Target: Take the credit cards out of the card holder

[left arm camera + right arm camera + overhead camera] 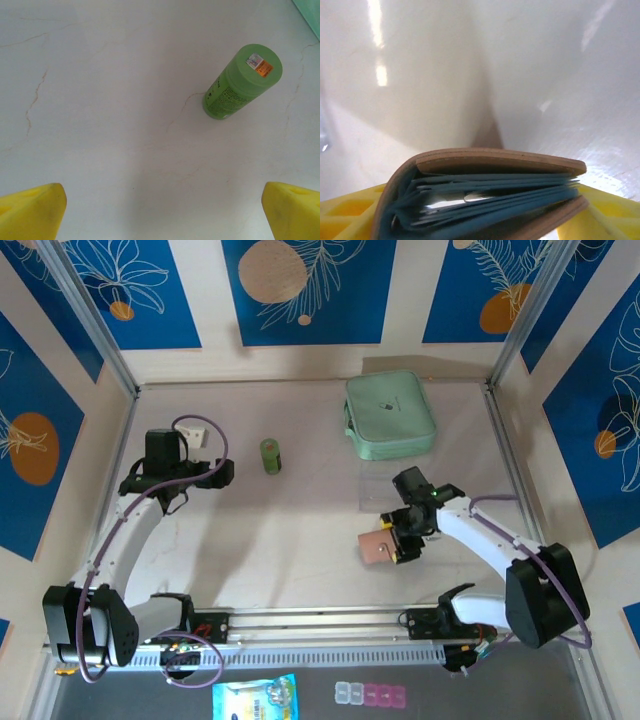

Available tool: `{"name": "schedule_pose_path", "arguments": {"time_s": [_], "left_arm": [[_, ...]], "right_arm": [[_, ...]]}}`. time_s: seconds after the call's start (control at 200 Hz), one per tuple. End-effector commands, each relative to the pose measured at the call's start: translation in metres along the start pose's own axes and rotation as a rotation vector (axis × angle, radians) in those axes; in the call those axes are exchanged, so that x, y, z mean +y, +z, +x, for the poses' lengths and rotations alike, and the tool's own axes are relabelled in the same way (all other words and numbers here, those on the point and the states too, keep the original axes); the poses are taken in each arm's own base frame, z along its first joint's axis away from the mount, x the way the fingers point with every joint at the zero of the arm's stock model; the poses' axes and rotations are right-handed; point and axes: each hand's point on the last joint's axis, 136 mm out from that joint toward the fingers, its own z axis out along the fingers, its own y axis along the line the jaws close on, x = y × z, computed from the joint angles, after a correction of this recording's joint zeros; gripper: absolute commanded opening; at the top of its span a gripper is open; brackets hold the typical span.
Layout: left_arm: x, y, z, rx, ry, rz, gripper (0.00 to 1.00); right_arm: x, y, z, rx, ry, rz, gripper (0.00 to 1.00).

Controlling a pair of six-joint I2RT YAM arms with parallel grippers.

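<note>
The right tool [400, 543] has its yellow fingers [602, 217] on either side of the card holder [378, 548], closed on it to about the holder's own width. It holds the holder toward the near right part of the desk [300, 540]. The left tool [162, 212] hangs wide open over bare desk on the left with nothing between its fingers.

The pale desk has thin hairline marks. At its far side, right of middle, a mint-green zip pouch [389, 415] lies flat, well apart from both tools.

In the right wrist view the card holder [485, 162] shows edge-on. Its two tan leather flaps are nearly together and the fold is at the left.

A green can [270, 456] stands upright between the left tool and the pouch, with a small orange and white sticker on its top [260, 64].

The credit cards [445, 203] sit inside the holder as thin stacked edges among blue-grey pocket layers. Card and pocket are hard to tell apart.
</note>
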Motion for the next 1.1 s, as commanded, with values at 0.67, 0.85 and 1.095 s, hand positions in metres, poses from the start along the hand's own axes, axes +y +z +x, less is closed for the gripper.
{"name": "schedule_pose_path", "arguments": {"time_s": [0.67,0.85,1.095], "left_arm": [[-0.004,0.002,0.002,0.0,-0.014,0.034,1.0],[-0.006,0.004,0.004,0.008,-0.02,0.046,1.0],[-0.009,0.006,0.005,0.012,-0.034,0.064,1.0]], "right_arm": [[0.104,0.038,0.132,0.123,-1.195,0.149,0.66],[0.1,0.061,0.145,0.166,-1.309,0.272,0.68],[0.108,0.08,0.154,0.127,-1.356,0.321,0.75]]}}
